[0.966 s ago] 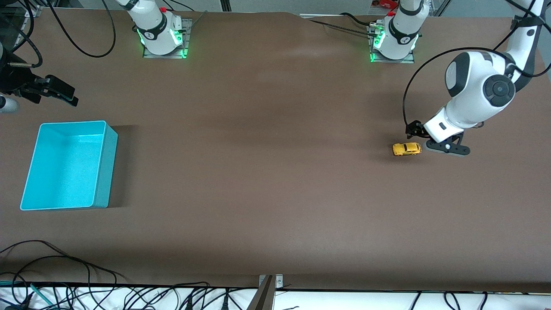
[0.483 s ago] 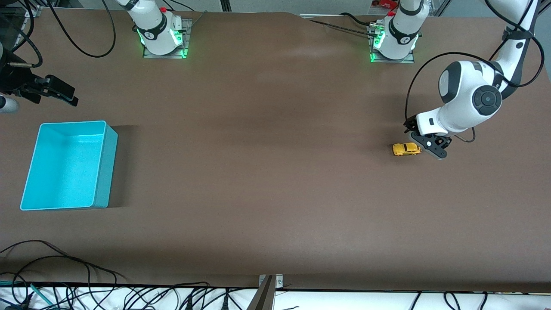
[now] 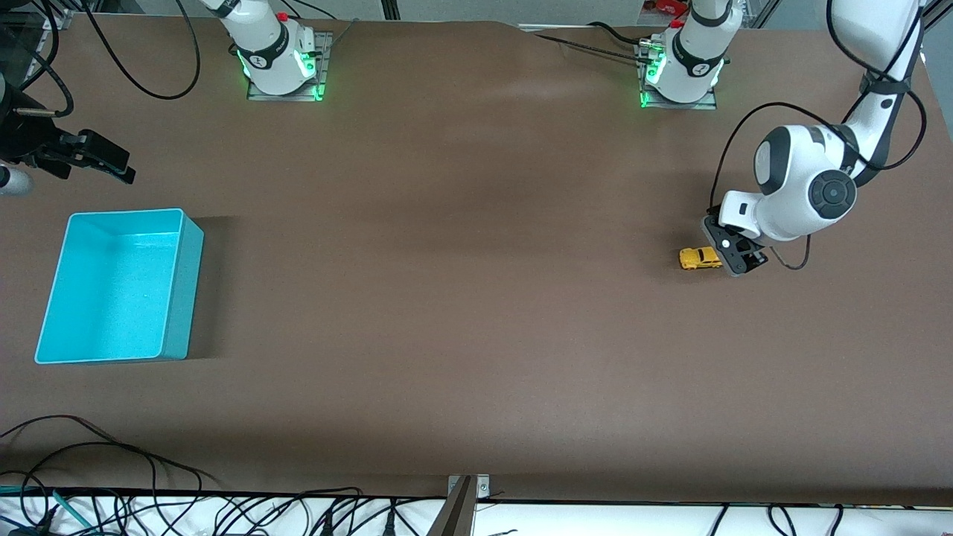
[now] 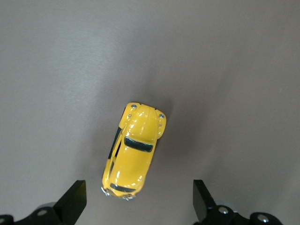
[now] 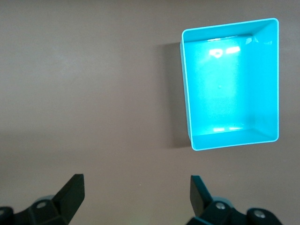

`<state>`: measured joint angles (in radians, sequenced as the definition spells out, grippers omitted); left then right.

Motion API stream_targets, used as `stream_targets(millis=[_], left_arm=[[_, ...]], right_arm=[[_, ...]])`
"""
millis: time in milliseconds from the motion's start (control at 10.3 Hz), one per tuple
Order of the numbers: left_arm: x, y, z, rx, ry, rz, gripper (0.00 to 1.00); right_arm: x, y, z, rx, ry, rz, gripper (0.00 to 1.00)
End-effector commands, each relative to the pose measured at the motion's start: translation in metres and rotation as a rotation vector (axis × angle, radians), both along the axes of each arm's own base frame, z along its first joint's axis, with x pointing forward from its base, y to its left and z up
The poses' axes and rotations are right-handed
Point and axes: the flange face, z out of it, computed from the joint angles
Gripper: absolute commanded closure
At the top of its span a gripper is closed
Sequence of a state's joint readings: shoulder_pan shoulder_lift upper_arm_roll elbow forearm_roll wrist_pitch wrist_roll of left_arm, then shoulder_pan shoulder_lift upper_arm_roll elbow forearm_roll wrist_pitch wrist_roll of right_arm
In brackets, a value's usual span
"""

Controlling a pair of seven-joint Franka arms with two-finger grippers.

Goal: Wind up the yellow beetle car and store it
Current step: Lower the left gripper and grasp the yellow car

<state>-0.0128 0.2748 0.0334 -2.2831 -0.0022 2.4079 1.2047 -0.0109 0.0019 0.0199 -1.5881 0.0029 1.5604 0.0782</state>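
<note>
The yellow beetle car (image 3: 698,257) stands on the brown table toward the left arm's end. In the left wrist view the yellow beetle car (image 4: 133,152) lies lengthwise, with one end just between the black fingertips (image 4: 73,202). My left gripper (image 3: 734,254) is open and low over that end of the car, not touching it; it also shows in its own view (image 4: 138,204). My right gripper (image 3: 100,160) is open and empty and waits above the table beside the cyan bin (image 3: 187,294). Its own view shows the right gripper (image 5: 136,194) and the empty cyan bin (image 5: 185,84).
The two arm bases (image 3: 279,63) (image 3: 681,71) with green lights stand along the table's edge farthest from the front camera. Loose black cables (image 3: 112,476) lie at the edge nearest the front camera. A metal bracket (image 3: 467,487) sits at the middle of that edge.
My left gripper has turned and moved toward the yellow car, now covering its end in the front view. The car, the bin and the right arm have not moved.
</note>
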Motion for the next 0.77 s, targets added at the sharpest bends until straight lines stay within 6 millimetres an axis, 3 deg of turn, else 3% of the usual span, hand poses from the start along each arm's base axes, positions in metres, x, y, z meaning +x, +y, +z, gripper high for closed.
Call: stream_targets(millis=[0,483,676], left_arm=[[0.005,0.007,-0.019,-0.019,-0.037,-0.178,0.0],[0.006,-0.002,-0.03,-0.042,-0.042,-0.342,0.07],[0.005,-0.007,-0.03,-0.048,-0.04,-0.395,0.28]], right_arm=[[-0.001,0.0,0.006,0.011,-0.006,-0.012,0.0],[-0.001,0.0,0.006,0.011,-0.006,-0.011,0.0],[-0.001,0.0,0.006,0.009,-0.006,-0.009,0.0]])
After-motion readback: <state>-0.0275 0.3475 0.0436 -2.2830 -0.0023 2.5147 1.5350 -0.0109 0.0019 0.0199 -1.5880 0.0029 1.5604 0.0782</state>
